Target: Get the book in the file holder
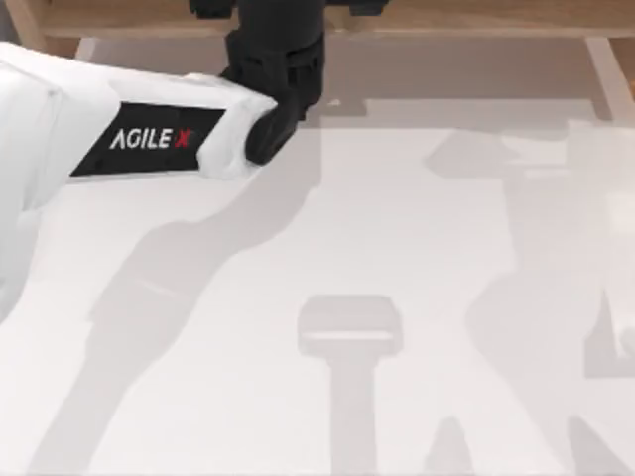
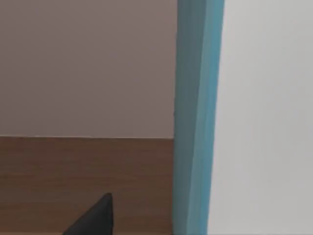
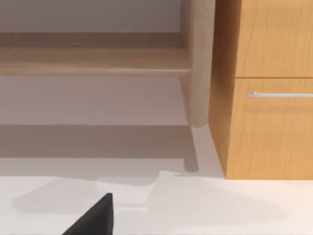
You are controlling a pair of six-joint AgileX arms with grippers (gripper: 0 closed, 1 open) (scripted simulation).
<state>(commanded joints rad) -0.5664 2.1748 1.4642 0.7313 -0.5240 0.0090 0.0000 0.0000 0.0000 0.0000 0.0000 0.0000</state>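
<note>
My left arm [image 1: 129, 134] reaches across the worktop [image 1: 397, 297] from the top view's left side toward its far edge, where the black wrist and left gripper [image 1: 283, 59] sit against the file holder [image 1: 446, 18], a light wooden frame running along that far edge. Whether the fingers are apart or pressed together cannot be told there; the gripper's own body hides them.

In the left wrist view the book [image 2: 195, 122] stands as a teal strip right in front of the gripper, running the whole height of the frame, close enough that it appears to be held, though no contact can be seen. One dark fingertip [image 2: 95, 218] pokes into that view beside the book. Behind the book lie a brown wooden board [image 2: 83, 181] and a pale pinkish surface beyond it.

The right wrist view shows a dark fingertip [image 3: 95, 218] of the right gripper above the white worktop, its fingers' spacing not readable. Ahead of it stand a round wooden post [image 3: 198, 63], a long wooden rail [image 3: 93, 61] and, just beside the post, a wooden cabinet [image 3: 269, 88] with a metal drawer handle [image 3: 281, 94].
</note>
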